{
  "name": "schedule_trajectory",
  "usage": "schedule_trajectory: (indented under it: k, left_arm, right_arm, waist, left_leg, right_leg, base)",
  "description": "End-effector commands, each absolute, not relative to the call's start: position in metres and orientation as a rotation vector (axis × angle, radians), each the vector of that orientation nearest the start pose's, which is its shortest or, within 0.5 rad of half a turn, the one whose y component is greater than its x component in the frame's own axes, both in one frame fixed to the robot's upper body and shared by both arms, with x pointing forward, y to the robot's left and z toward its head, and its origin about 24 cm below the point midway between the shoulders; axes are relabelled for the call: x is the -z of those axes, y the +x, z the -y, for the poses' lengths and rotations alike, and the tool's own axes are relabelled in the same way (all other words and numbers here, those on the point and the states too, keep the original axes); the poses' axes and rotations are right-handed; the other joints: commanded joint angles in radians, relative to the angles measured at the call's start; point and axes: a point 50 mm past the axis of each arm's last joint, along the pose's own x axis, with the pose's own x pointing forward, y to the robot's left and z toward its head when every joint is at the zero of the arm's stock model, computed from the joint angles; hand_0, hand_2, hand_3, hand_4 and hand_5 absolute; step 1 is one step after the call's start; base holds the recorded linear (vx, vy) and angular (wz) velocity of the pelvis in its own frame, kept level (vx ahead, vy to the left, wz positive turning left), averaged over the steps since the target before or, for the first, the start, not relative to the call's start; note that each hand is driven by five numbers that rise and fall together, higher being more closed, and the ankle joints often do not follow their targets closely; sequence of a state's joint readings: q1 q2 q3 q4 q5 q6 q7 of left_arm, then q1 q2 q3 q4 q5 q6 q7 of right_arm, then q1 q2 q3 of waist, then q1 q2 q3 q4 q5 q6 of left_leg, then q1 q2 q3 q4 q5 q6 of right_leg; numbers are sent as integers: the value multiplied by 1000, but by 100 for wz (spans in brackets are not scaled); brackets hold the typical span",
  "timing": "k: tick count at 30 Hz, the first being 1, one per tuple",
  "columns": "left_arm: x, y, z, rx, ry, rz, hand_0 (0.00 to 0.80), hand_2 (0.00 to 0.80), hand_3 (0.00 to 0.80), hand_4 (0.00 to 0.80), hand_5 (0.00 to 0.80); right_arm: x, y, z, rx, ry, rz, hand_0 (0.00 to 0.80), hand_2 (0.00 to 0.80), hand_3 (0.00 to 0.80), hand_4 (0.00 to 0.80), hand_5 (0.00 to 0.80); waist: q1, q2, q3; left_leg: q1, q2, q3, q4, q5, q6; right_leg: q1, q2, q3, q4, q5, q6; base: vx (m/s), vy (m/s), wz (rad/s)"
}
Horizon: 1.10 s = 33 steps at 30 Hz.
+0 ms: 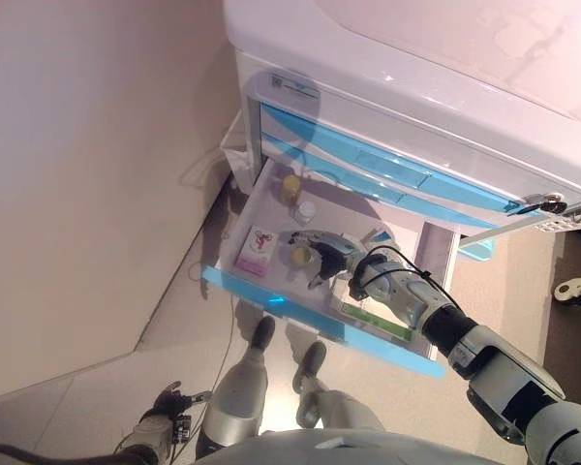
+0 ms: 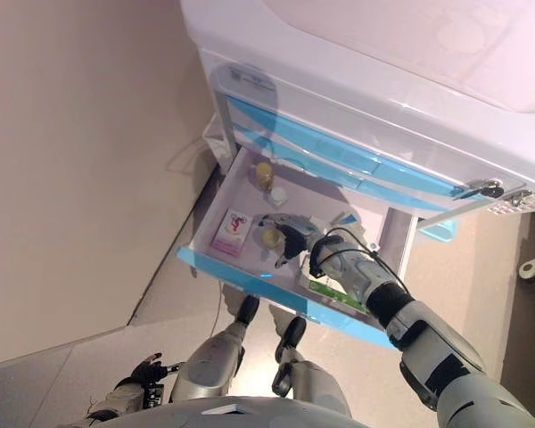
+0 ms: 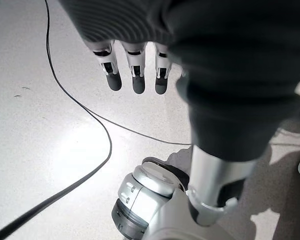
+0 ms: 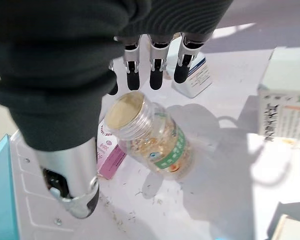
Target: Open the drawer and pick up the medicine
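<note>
The lowest drawer (image 1: 271,302) of the white cabinet stands pulled out, with a blue front. Inside it stands a clear medicine bottle (image 4: 150,137) with a pale yellow cap and a green label, also seen from above as the bottle (image 1: 301,257). My right hand (image 1: 329,254) reaches into the drawer right at this bottle. Its fingers (image 4: 155,67) hang relaxed past the cap and its thumb (image 4: 72,185) lies on the other side, so the bottle sits between them without a closed hold. My left hand (image 1: 169,402) hangs low by the floor, fingers (image 3: 135,75) straight and empty.
A pink box (image 1: 259,250), a small white-capped bottle (image 1: 305,210), a yellow bottle (image 1: 290,186) at the back, a green-and-white box (image 1: 373,310) and a white box (image 4: 192,77) share the drawer. Closed blue drawers (image 1: 387,165) sit above; a wall (image 1: 77,194) is on the left.
</note>
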<state>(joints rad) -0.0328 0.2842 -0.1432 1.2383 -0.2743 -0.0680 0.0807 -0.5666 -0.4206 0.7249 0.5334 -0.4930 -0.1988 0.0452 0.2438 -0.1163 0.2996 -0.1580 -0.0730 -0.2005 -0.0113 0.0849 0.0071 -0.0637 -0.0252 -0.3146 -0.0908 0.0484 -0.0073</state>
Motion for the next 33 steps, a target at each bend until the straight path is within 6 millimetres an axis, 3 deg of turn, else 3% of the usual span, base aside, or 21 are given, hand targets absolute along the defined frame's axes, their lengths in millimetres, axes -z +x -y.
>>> schedule_trajectory:
  k: [1, 14, 27, 30, 32, 33]
  left_arm:
    - [154, 101, -253, -247, 193, -1154, 0, 0, 0, 0, 0]
    - [154, 101, -253, -246, 191, -1150, 0, 0, 0, 0, 0]
    - [153, 103, -255, -246, 197, -1142, 0, 0, 0, 0, 0]
    - [152, 104, -255, -243, 198, -1140, 0, 0, 0, 0, 0]
    - [152, 104, -255, -243, 199, -1139, 0, 0, 0, 0, 0]
    - [152, 105, -255, -243, 199, -1137, 0, 0, 0, 0, 0]
  right_arm:
    - [-54, 314, 68, -749, -1168, 316, 0, 0, 0, 0, 0]
    - [-50, 315, 68, -737, -1174, 293, 0, 0, 0, 0, 0]
    - [-41, 319, 81, -700, -1214, 235, 0, 0, 0, 0, 0]
    - [-40, 319, 81, -697, -1192, 218, 455, 455, 455, 455, 455]
    - [-40, 319, 81, -696, -1183, 217, 649, 649, 649, 649, 649]
    - [-41, 320, 80, -695, -1182, 220, 800, 800, 800, 800, 800]
  waist:
    - [15, 9, -2]
    - [19, 11, 2]
    - [19, 6, 8]
    - [20, 6, 9]
    - [20, 6, 10]
    - [20, 6, 11]
  left_leg:
    - [16, -3, 43, -51, -16, -5]
    - [8, -6, 39, -51, -14, -2]
    - [7, -6, 37, -53, -15, 4]
    - [4, -6, 36, -50, -15, 4]
    - [3, -7, 36, -48, -16, 4]
    - [3, -7, 36, -48, -15, 5]
  right_leg:
    - [-9, -30, 0, 115, -48, 30]
    - [-14, -31, -2, 114, -45, 32]
    - [-20, -28, 0, 116, -42, 33]
    - [-21, -28, -1, 118, -43, 32]
    - [-21, -28, -1, 117, -43, 31]
    - [-22, -28, -1, 118, -43, 31]
  base:
    - [0, 0, 0]
    - [1, 2, 1]
    - [0, 0, 0]
    - [0, 0, 0]
    - [0, 0, 0]
    - [0, 0, 0]
